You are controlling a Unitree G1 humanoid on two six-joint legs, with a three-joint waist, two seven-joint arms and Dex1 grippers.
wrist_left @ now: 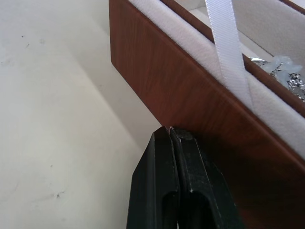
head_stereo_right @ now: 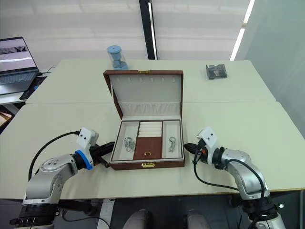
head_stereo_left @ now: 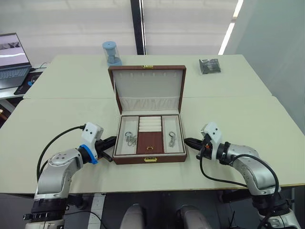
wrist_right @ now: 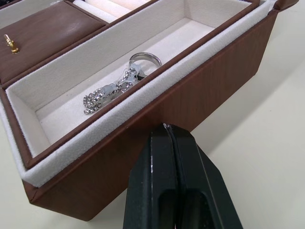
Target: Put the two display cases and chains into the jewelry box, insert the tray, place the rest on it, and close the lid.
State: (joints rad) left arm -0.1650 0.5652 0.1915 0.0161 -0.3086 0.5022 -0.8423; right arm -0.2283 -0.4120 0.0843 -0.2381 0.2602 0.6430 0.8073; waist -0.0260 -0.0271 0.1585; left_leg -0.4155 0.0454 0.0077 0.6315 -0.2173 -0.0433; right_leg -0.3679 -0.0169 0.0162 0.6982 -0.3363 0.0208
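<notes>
**Box open, tray seated, both end effectors at its sides**

Pale cream surface (head_stereo_left: 57, 114) stretches wide on every side of the jewelry box (head_stereo_left: 149, 159), with bare room to the outside of each arm and a long open stretch beyond the raised lid (head_stereo_left: 147, 88). A seam between two joined tops runs across just behind the box. Far past the lid stand a blue-capped container (head_stereo_left: 111, 52) and a dark grey crinkled packet (head_stereo_left: 209, 66); a laptop (head_stereo_left: 12, 59) sits on a separate desk well off beyond the left arm.

The tray (head_stereo_left: 150, 135) sits inside the box, its brown middle section with gold pull toward the front wall. Silvery pieces (head_stereo_left: 130, 139) lie in the tray compartment nearer the left end effector (head_stereo_left: 110, 142), and more silvery pieces (head_stereo_left: 172, 139) lie in the compartment nearer the right end effector (head_stereo_left: 188, 141). Whether these are chains or something else cannot be told for certain; in the right wrist view a ring and linked metal (wrist_right: 119, 88) show on the cream lining.

The left end effector has its fingers pressed together, tips at the box's outer side wall, seemingly touching it near the lower edge. The right end effector also has its fingers together, tips just beside the opposite side wall, with a small gap possible. The lid stands upright, hinged at the far edge.
</notes>
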